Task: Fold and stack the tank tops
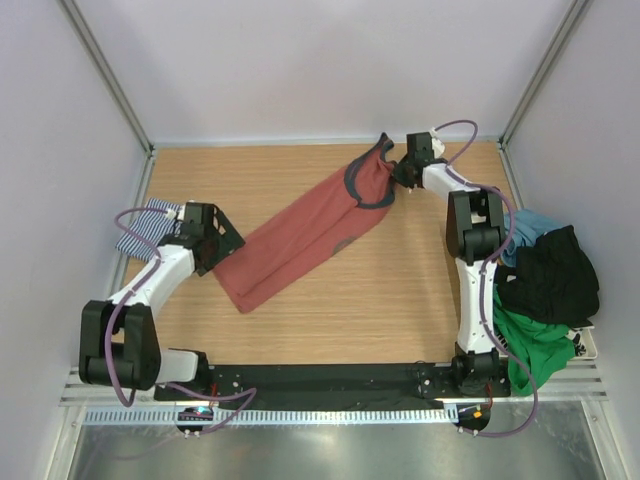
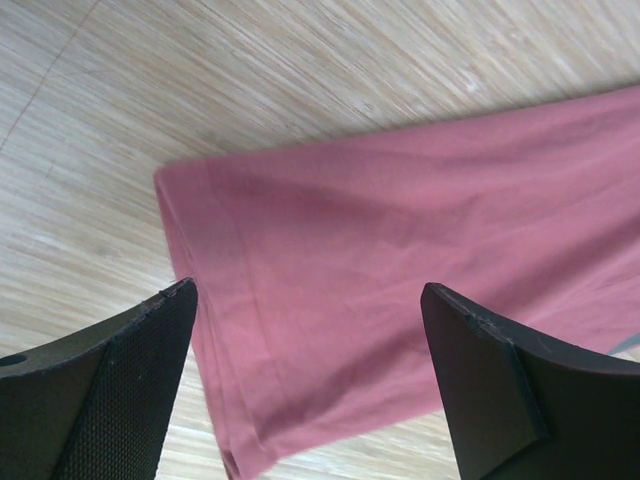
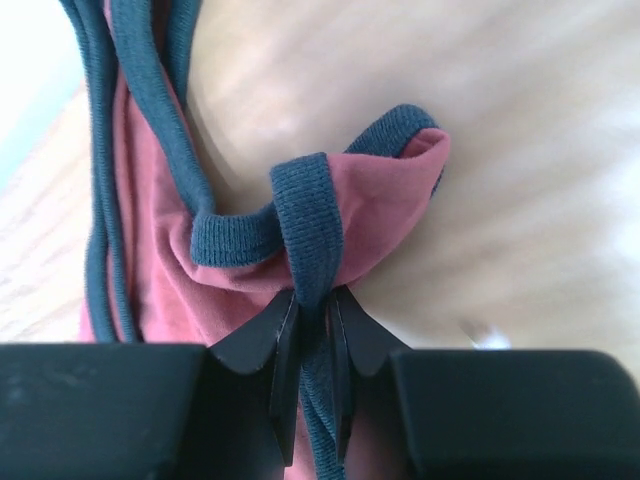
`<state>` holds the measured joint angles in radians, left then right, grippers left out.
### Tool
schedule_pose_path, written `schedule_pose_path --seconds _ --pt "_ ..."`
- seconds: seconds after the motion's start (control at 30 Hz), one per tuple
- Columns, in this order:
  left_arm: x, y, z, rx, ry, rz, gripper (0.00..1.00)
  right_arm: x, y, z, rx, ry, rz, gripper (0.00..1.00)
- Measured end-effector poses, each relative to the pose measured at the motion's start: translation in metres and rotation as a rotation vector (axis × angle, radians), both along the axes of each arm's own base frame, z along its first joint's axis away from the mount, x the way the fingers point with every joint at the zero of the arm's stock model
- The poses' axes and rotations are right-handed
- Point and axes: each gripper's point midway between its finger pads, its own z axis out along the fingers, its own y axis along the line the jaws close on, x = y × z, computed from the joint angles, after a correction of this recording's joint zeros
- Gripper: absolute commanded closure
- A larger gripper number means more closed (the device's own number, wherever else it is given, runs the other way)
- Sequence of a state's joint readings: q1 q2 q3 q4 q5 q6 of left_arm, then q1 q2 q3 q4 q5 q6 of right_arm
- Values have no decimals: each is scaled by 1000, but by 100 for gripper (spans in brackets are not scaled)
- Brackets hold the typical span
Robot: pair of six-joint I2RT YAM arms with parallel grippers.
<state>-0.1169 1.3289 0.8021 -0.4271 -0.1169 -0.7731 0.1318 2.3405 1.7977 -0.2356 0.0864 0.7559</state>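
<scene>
Across the middle of the table [image 1: 400,310], seen from above, the red top [image 1: 300,235] lies stretched out in a long, narrow strip. Its long axis runs on a diagonal from about 8 o'clock to about 1 o'clock. The hem [image 1: 243,290] is the 8 o'clock end and points toward the left arm. The neck and straps are the 1 o'clock end, close to the far edge of the table.

The right gripper [image 1: 403,172] is at the strap end, at about 1 o'clock. In the right wrist view its jaws are pressed together [image 3: 312,310] on a dark grey-blue strap [image 3: 305,220], which runs down between the two fingers. Red cloth [image 3: 380,200] is bunched just beyond the fingertips, and more trim loops trail off toward 11 o'clock in that view.

The left gripper [image 1: 222,245] is at the hem end, at about 8 o'clock. Its jaws stand wide apart [image 2: 310,300], one on each side of the hem corner [image 2: 215,300] in the left wrist view. Contact with the cloth cannot be told.

The striped top [image 1: 150,222] lies at 9 o'clock near the table's left edge, partly under the left arm and apart from the red top.

A pile [image 1: 550,290] of black, green and blue clothes sits at 3 to 4 o'clock, past the right arm.
</scene>
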Motion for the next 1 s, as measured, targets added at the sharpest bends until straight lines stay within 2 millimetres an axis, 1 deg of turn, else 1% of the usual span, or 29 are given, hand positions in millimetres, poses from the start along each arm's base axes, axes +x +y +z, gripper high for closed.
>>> schedule_pose_path --seconds 0.07,0.17,0.27,0.3,0.37,0.4,0.43,0.47,0.53,0.57,0.6,0.63,0.73,0.87,1.0 --pt "1 0 -8 8 17 -3 9 13 7 0 33 -22 28 78" --pt "2 1 -23 25 55 -11 12 24 12 1 74 -46 61 77" --pt "-1 3 -43 46 119 -14 23 34 16 2 112 -68 91 78" --pt "-3 4 -50 53 140 -13 34 37 18 2 123 -76 102 78" --pt "0 6 -52 68 142 -11 47 40 21 3 142 -87 120 78" --pt "1 6 -54 77 145 -16 59 41 22 3 153 -94 131 78" --pt "1 6 -54 82 146 -20 64 43 24 2 164 -100 141 78" --pt "2 5 -55 85 146 -28 72 44 26 3 177 -107 153 78" --pt "1 -1 -56 91 144 -47 81 49 31 2 201 -125 173 78" --pt "-1 -7 -57 93 141 -63 86 52 34 3 214 -137 184 78" --pt "-1 -14 -57 95 132 -82 96 55 37 3 224 -150 195 78" --pt "-3 -21 -58 95 127 -101 100 57 39 3 233 -158 203 78" --pt "-14 -52 -58 89 111 -178 100 59 42 3 247 -167 216 78" --pt "-38 -93 -58 80 98 -284 100 59 42 4 242 -169 223 78" --pt "-78 -133 -58 47 89 -375 100 60 43 4 236 -165 229 78"
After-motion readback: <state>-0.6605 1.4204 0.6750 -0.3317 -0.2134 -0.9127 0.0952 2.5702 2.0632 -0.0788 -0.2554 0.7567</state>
